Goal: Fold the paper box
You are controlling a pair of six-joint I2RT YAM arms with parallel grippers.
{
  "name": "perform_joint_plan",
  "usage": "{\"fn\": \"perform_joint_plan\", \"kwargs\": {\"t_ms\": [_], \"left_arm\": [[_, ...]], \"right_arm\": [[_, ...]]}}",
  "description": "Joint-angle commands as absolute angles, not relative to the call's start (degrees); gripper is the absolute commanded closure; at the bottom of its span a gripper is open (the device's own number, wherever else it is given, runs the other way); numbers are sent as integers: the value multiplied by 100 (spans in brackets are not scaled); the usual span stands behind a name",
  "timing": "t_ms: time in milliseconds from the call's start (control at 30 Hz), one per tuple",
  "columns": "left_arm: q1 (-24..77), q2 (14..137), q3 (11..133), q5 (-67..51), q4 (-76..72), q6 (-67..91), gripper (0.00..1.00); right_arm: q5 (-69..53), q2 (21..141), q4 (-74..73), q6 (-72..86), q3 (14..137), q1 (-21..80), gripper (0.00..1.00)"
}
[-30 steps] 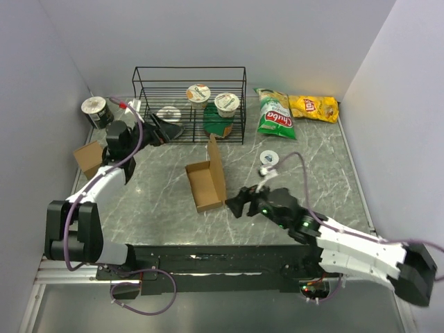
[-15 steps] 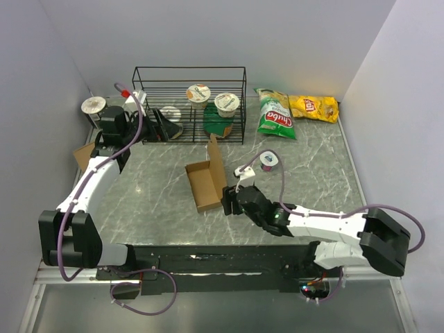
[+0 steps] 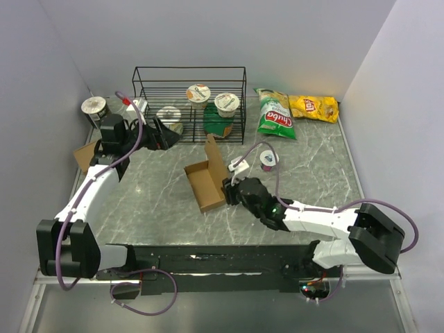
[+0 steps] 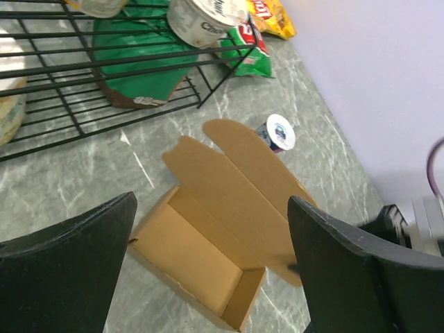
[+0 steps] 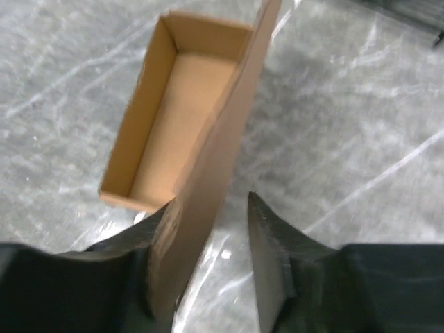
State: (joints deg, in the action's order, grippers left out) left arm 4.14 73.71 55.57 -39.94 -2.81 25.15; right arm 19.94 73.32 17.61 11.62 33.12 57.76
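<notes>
top view, paper box (image 3: 203,184): mid-table, an open brown tray with its lid (image 3: 216,158) standing up along the right-hand side.
top view, right gripper (image 3: 231,191): down at the lid's near end, likely placed there so that it can swing the lid over the tray.
top view, left gripper (image 3: 166,132): well away by the wire rack (image 3: 189,69), touching nothing, seemingly parked clear of the work.
left wrist view, left hand: fingers (image 4: 69,270) spread wide and empty; the box sits on the table below, framed between them, lid leaning away.
right wrist view, right hand: the lid's edge runs up between the jaws; one finger lies against it, the other finger (image 5: 274,270) stands a gap off, so apart, not clamped.
right wrist view, judgement: the lid looks thin and floppy, so a pinch low on the flap may bend it.
</notes>
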Motion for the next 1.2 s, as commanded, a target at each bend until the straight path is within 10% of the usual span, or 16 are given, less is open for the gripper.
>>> {"fn": "perform_joint_plan", "kwargs": {"t_ms": [0, 533, 1167], "left_arm": [[387, 7040, 5230, -4289, -763, 2662, 4], [448, 7443, 3726, -5042, -4032, 3093, 3], [378, 8200, 2443, -4966, -6442, 2654, 3]], "right_arm": [[1013, 7190, 2601, 511, 3164, 5143, 60], [-3074, 7707, 2646, -711, 3577, 3235, 80], [-3920, 8139, 2066, -773, 4157, 2663, 86]]}}
